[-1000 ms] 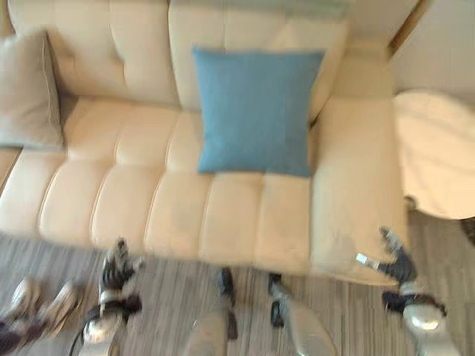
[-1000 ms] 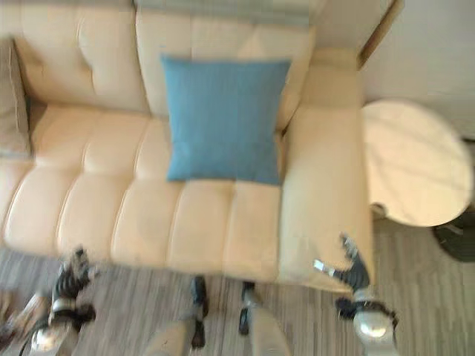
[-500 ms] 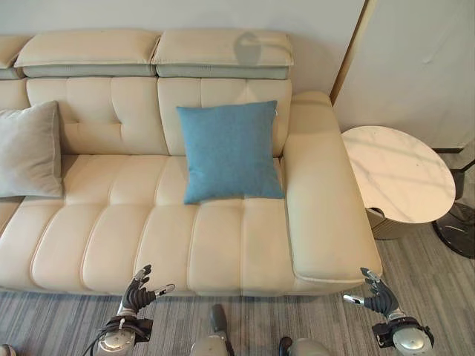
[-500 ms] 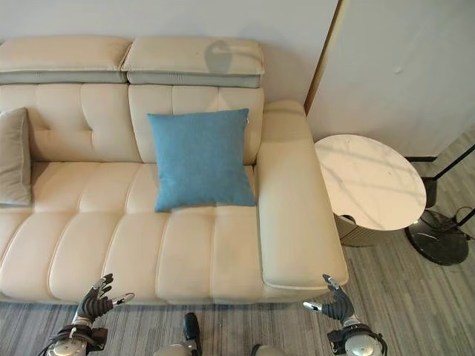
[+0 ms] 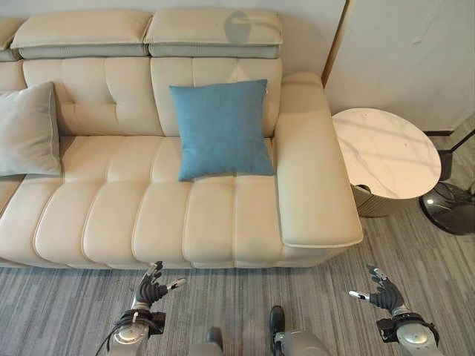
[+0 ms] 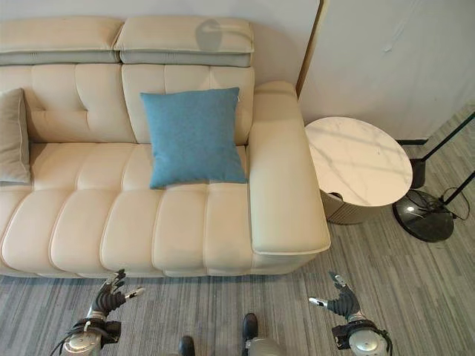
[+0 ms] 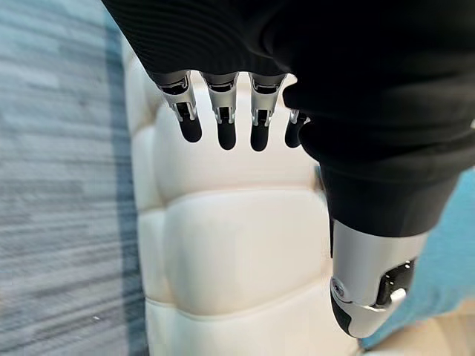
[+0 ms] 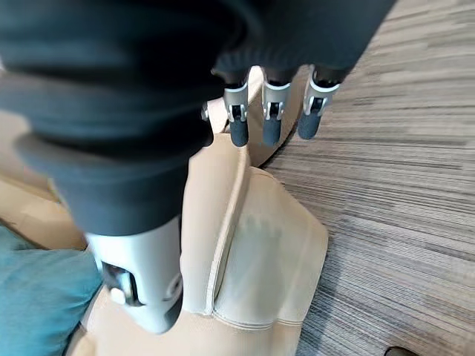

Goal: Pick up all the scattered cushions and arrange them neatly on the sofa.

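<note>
- Both my hands empty: left hand [image 5: 152, 289] and right hand [image 5: 382, 295] low over the floor [image 5: 67, 308], fingers relaxed and spread, holding nothing.
- Blue cushion [image 5: 220, 129] upright against the sofa [image 5: 148, 215] back by the armrest; grey cushion [image 5: 28, 130] at the far left end.
- No cushion on visible floor; I'd look around before reaching.
- No containers; side table [image 5: 384, 152] top bare.

The robot's left hand [image 7: 356, 96] is hanging open in front of the cream sofa [image 7: 237, 245], its dark-tipped fingers [image 7: 223, 126] pointing straight out and its thumb [image 7: 367, 285] standing apart, gripping nothing. A blue cushion [image 7: 441, 274] is lying beside the thumb on the seat. Grey striped floor [image 7: 59, 185] is running along the sofa's front edge.
</note>
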